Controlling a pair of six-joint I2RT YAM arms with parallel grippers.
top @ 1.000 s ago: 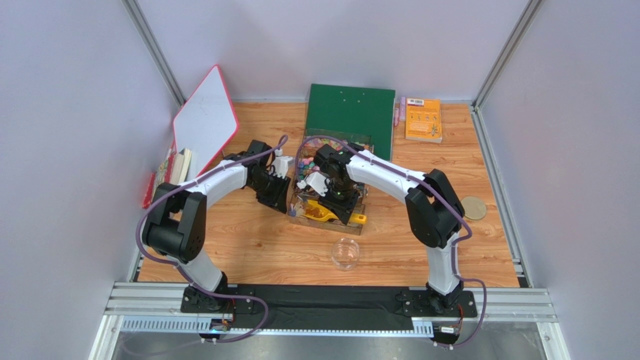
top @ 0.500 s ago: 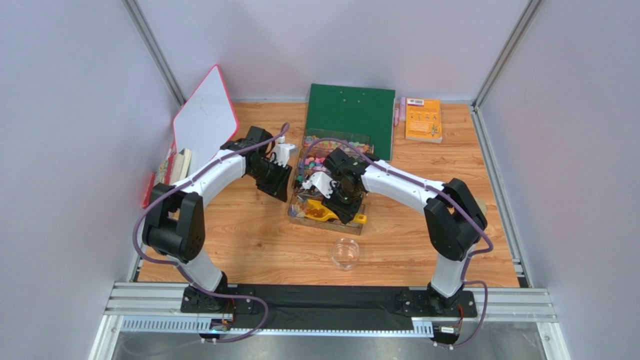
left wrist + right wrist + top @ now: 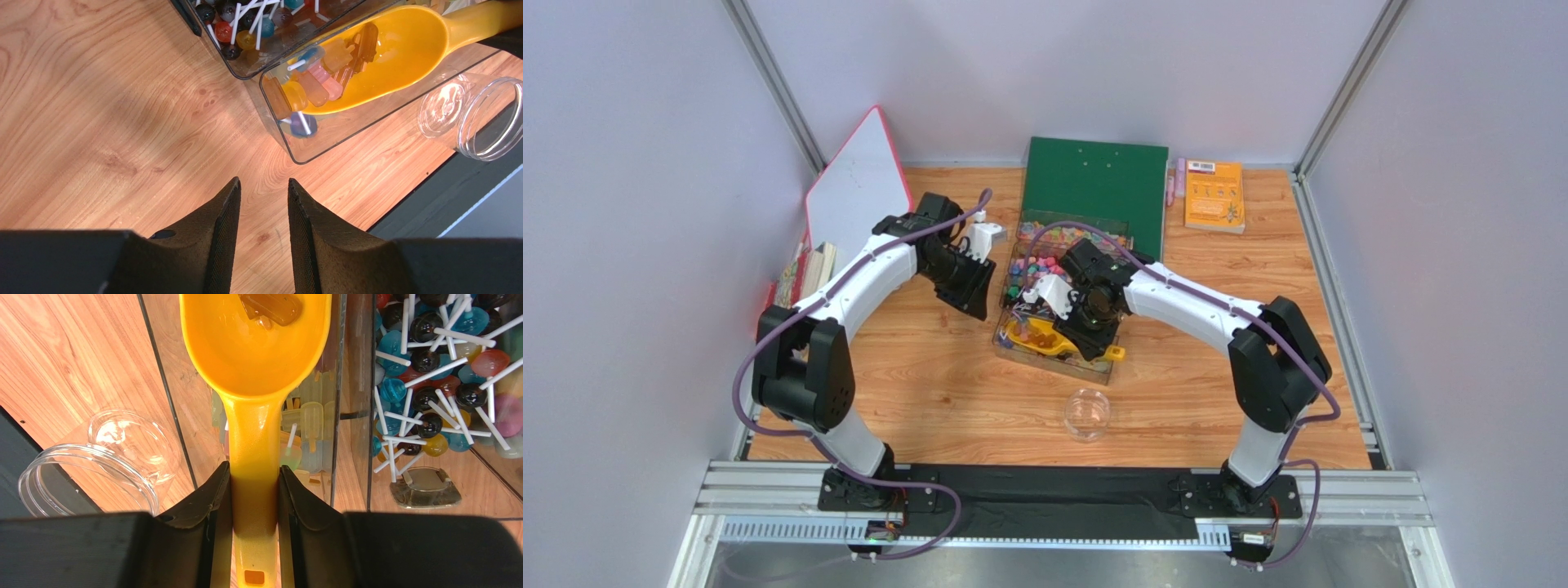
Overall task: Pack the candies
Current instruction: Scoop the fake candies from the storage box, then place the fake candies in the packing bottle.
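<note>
Candies (image 3: 316, 79), small and bright in pink, orange and yellow, lie in the bowl of a yellow plastic scoop (image 3: 393, 49), and more of them lie under it on the bottom of the same compartment. This is the near compartment of a clear plastic box (image 3: 282, 131) that stands in the middle of the wooden surface (image 3: 92, 110). The scoop is inside the box, with its bowl toward the left arm's side and its handle toward the right. The right gripper (image 3: 255, 470) holds this handle: its jaws press on it from both sides. The next compartment, farther from the arms, is full of round lollipops (image 3: 430, 361) with white sticks, in blue, black, red and pink.

The left gripper (image 3: 264, 184) hangs just beside the left side of the box, over bare wood. Its jaws stand a little apart, with a narrow gap, and nothing is between them; they do not touch the box.

A clear round jar (image 3: 1087, 414) stands on the surface near the box, on the side of the arm bases, apart from both grippers. Behind the box lies a green board (image 3: 1096, 184), to its right an orange book (image 3: 1214, 196), and a white board with a red edge (image 3: 854, 202) leans at the left wall.
</note>
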